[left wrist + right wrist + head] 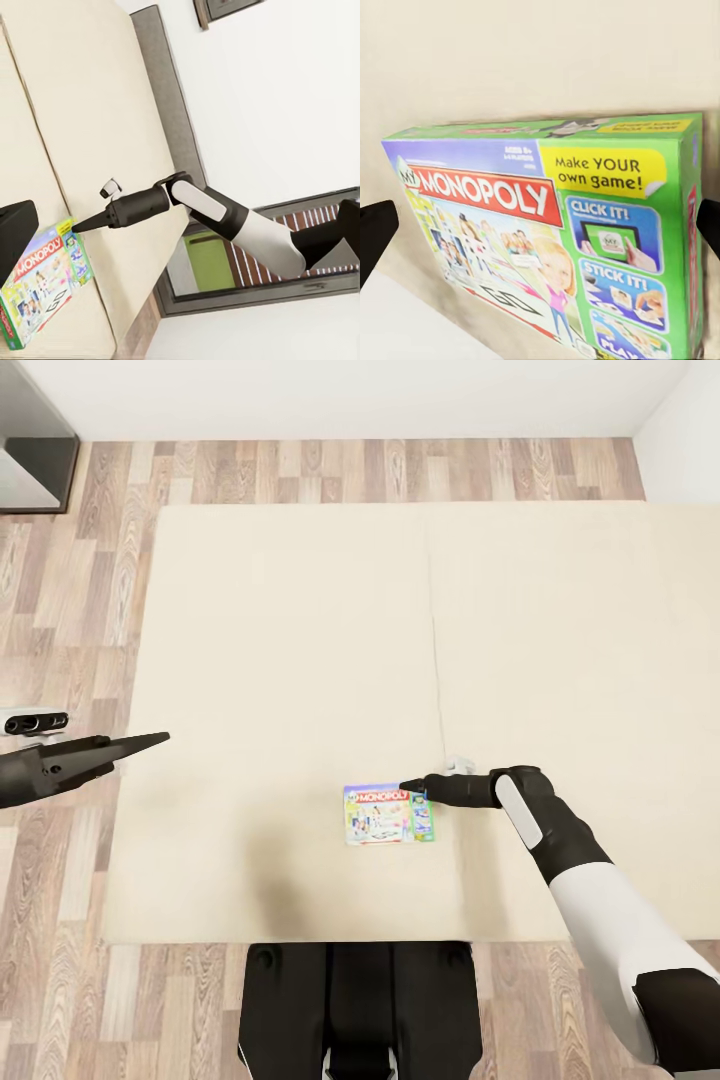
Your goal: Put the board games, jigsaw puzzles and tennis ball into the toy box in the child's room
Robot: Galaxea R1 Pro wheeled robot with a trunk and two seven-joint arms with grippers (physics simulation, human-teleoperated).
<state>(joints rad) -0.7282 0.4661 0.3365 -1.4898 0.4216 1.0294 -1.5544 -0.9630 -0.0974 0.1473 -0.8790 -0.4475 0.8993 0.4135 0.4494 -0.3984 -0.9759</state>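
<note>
One board game (380, 815), a flat green and blue MONOPOLY box, lies on the cream bed (300, 660) near its front edge. My right gripper (408, 787) sits at the box's far right corner. It is open, and in the right wrist view its fingertips (375, 229) stand apart at either side of the box (547, 225). The left wrist view shows the same box (41, 289) with the right gripper (81, 222) pointing at its corner. My left gripper (155, 740) hovers open over the bed's left edge, holding nothing.
Wood plank floor (80, 610) surrounds the bed on the left, far and near sides. A dark grey piece of furniture (35, 440) stands at the far left, against the white wall (350, 395). My black base (360, 1010) touches the bed's front edge.
</note>
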